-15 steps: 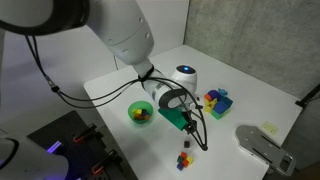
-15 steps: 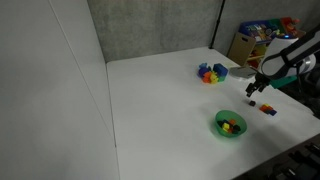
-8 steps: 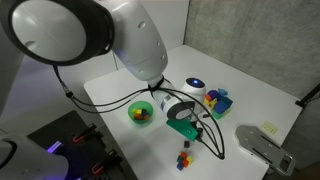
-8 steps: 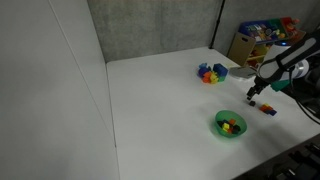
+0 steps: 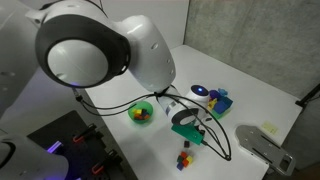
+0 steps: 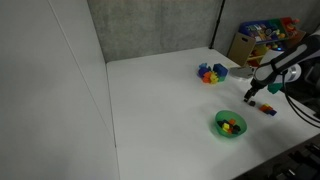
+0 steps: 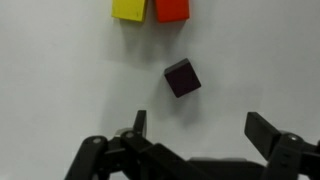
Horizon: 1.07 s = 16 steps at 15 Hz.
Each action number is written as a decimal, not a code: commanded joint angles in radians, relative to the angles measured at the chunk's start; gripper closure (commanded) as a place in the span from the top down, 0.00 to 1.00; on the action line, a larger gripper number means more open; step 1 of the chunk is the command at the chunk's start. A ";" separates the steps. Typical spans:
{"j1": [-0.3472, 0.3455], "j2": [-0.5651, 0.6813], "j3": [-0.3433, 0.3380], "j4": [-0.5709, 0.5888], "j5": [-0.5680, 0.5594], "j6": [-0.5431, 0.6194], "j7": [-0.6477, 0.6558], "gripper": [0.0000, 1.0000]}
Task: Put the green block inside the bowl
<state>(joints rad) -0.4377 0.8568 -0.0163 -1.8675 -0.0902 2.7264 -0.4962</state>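
Observation:
My gripper [image 7: 200, 130] is open and empty, its two fingers spread wide over the white table. A tiny dark cube [image 7: 182, 77] lies tilted just beyond the gap between the fingers, untouched. It looks almost black, so I cannot tell whether it is the green block. A yellow cube [image 7: 128, 8] and a red cube [image 7: 172, 8] lie side by side past it. In both exterior views the gripper [image 5: 196, 140] [image 6: 250, 96] hovers by the small cubes [image 5: 183, 156] [image 6: 266, 108]. The bright green bowl [image 5: 141, 112] [image 6: 230, 124], with red and yellow pieces inside, stands apart from it.
A larger multicoloured block cluster [image 5: 217, 100] [image 6: 210, 73] sits further back on the table. A grey device [image 5: 262, 145] lies at the table's corner. A box of toys [image 6: 258, 40] stands beyond the table. The table's front edge [image 6: 262, 152] runs close to the bowl.
The arm has swung further over the table and carried the gripper a little closer to the small cubes. The gripper stays open; bowl and blocks have not moved.

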 commanded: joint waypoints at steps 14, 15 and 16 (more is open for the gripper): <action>-0.021 0.059 -0.016 0.060 -0.023 -0.085 -0.103 1.00; -0.021 0.063 -0.017 0.058 -0.024 -0.082 -0.106 1.00; -0.022 0.067 -0.016 0.056 -0.024 -0.076 -0.111 0.96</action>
<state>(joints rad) -0.4495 0.9161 -0.0357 -1.8093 -0.0940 2.6362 -0.5801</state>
